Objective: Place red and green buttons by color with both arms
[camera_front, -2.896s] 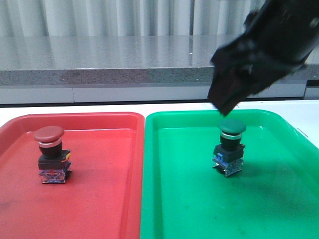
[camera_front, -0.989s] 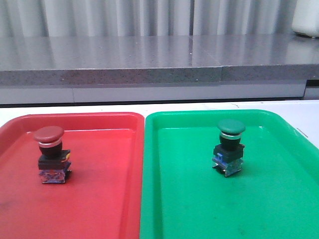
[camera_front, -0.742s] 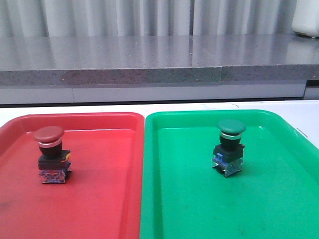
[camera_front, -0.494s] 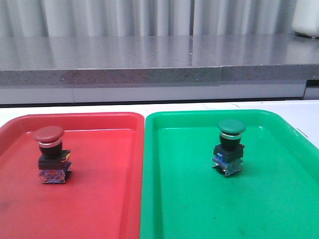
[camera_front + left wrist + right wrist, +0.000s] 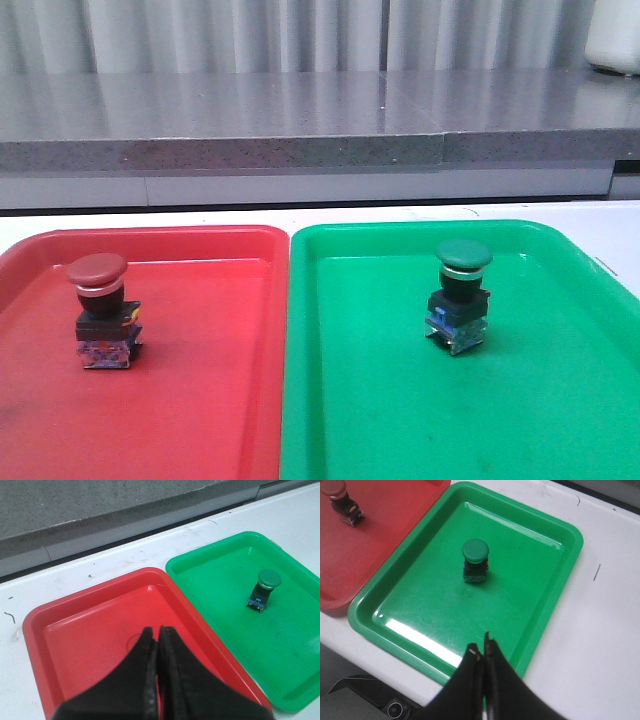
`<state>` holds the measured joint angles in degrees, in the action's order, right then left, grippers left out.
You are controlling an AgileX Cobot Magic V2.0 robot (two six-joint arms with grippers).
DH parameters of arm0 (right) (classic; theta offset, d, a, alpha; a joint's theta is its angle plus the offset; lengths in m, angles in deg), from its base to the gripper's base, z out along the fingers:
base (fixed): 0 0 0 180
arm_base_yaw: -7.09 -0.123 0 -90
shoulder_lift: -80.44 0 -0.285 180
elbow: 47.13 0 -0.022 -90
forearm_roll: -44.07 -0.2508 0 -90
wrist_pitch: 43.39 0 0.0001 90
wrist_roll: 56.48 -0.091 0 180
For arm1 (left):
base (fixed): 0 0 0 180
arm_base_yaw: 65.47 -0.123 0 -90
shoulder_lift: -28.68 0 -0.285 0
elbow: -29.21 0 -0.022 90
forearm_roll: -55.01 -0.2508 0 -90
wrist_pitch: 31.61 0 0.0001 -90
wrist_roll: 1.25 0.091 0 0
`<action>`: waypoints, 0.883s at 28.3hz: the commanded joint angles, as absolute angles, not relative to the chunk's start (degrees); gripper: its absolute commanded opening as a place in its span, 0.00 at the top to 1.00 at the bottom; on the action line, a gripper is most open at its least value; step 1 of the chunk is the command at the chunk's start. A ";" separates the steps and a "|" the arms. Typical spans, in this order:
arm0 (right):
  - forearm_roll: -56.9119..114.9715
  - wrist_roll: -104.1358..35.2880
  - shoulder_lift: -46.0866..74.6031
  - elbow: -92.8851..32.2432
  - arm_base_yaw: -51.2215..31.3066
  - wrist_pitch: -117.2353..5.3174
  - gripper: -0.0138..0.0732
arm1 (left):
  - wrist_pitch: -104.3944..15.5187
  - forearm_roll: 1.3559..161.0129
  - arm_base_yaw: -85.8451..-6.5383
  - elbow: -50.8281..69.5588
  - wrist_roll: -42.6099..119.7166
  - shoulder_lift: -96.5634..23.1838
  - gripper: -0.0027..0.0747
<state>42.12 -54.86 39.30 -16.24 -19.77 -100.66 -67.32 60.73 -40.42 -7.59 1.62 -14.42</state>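
The red button (image 5: 100,310) stands upright in the red tray (image 5: 220,400); it also shows in the right wrist view (image 5: 341,500). In the left wrist view the fingers hide it. The green button (image 5: 461,294) stands upright in the green tray (image 5: 560,400); it shows in the left wrist view (image 5: 263,588) and the right wrist view (image 5: 475,560). My left gripper (image 5: 158,631) is shut and empty, high above the red tray (image 5: 90,640). My right gripper (image 5: 482,651) is shut and empty, high above the near edge of the green tray (image 5: 530,590). Neither arm shows in the front view.
The two trays sit side by side on a white table (image 5: 610,225). A grey stone ledge (image 5: 300,130) runs behind the table. Black equipment (image 5: 365,705) shows below the table edge in the right wrist view.
The right arm hung over the green button 2.9 s ago and has since left the front view. Over the last second nothing has moved.
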 commanded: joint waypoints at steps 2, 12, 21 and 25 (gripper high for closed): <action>42.48 -54.91 39.22 -17.51 -19.71 -97.22 0.92 | -58.40 58.85 -45.01 -11.34 1.52 -9.35 0.99; 42.48 -54.91 39.22 -17.51 -19.71 -97.22 0.92 | -40.64 58.79 -62.19 -35.72 1.52 13.95 0.99; 42.48 -54.91 39.16 -17.51 -19.71 -97.37 0.92 | -34.33 61.08 -66.84 -46.41 1.12 22.01 0.99; 42.48 -54.91 39.16 -17.51 -19.71 -97.24 0.92 | -30.54 61.20 -66.84 -49.65 -0.48 22.25 0.99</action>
